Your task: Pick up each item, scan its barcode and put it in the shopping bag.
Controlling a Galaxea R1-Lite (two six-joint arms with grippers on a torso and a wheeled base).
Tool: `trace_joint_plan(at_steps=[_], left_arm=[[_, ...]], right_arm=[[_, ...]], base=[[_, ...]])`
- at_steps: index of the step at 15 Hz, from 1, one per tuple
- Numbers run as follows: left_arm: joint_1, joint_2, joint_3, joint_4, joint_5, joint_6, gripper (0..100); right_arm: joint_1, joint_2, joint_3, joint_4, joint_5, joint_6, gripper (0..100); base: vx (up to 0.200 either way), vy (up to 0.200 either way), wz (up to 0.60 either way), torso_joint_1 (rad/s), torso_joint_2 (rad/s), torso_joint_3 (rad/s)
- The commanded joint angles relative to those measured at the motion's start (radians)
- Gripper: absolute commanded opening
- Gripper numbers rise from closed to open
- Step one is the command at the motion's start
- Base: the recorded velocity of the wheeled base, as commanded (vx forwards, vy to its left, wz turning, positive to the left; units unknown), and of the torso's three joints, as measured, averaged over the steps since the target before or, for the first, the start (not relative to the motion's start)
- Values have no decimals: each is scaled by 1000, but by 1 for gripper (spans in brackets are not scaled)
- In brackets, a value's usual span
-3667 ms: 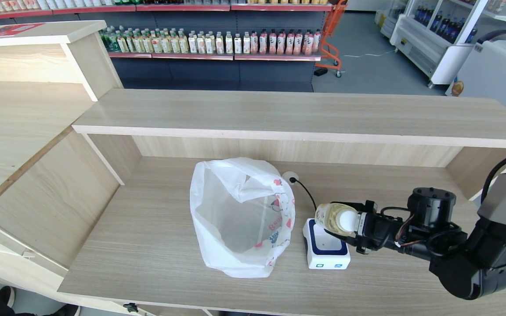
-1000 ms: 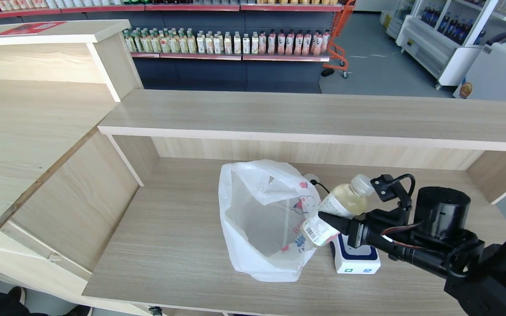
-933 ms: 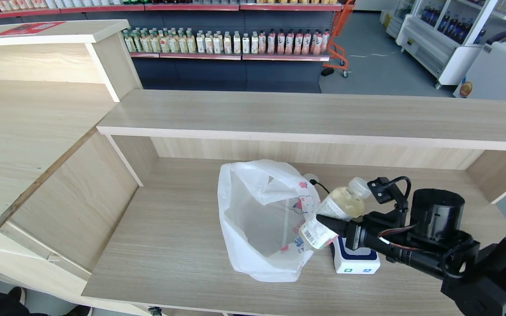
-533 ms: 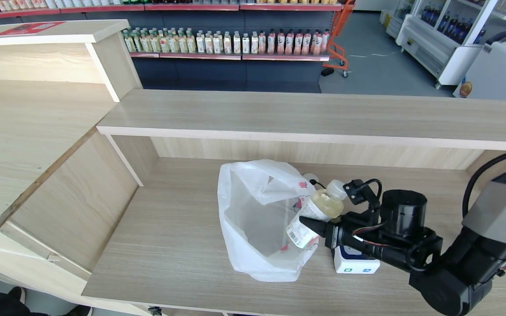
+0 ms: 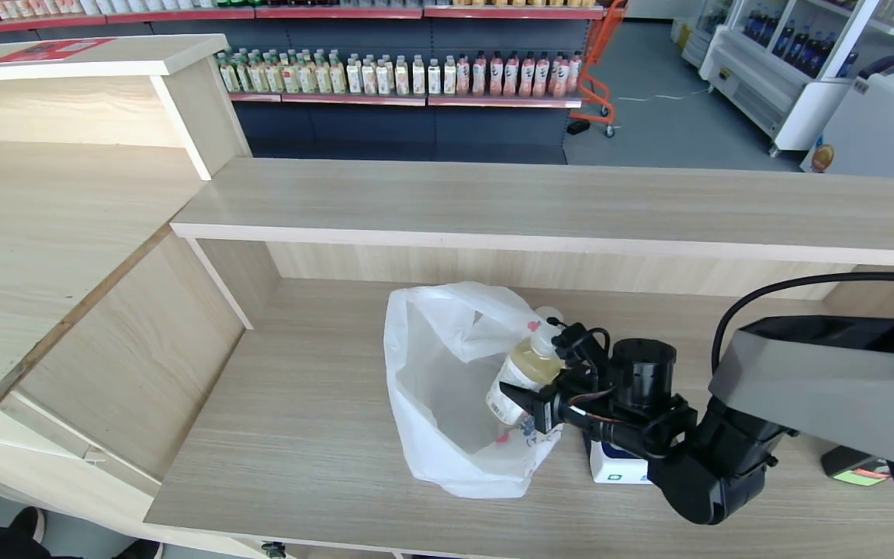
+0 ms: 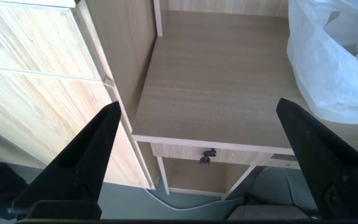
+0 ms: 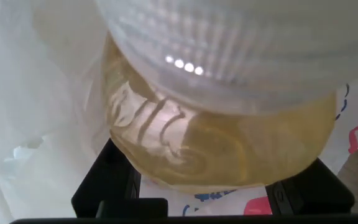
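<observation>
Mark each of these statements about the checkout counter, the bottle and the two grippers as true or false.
1. The right gripper grips the bottle. True.
2. The bottle lies flat on the counter. False: it is held off the counter, tilted with its cap up, at the opening of the shopping bag.
3. The left gripper is open and holds nothing. True.
4. The scanner stands on the robot's left of the shopping bag. False: it stands on the robot's right of the bag, partly behind the right arm.
</observation>
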State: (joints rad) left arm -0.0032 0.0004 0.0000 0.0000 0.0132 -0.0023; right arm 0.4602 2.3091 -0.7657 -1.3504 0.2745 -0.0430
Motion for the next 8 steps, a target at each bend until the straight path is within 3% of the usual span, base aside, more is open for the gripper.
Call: trace_joint_plan(at_steps=[1,2,6,8], left_arm=[[0,0,0,0,1,-1,100],[0,0,0,0,1,-1,100],[0,0,0,0,1,-1,100],[0,0,0,0,1,-1,100]], right_arm=[[2,55,-47,-3,0,-17,0],[2,55,-56,-1,0,-21,100],[2,12,-46,8,2,15,100],[3,-97,-7,36,2,146,100]], base=[[0,0,0,0,0,0],[0,0,0,0,0,0],[0,0,0,0,0,0],[0,0,0,0,0,0]])
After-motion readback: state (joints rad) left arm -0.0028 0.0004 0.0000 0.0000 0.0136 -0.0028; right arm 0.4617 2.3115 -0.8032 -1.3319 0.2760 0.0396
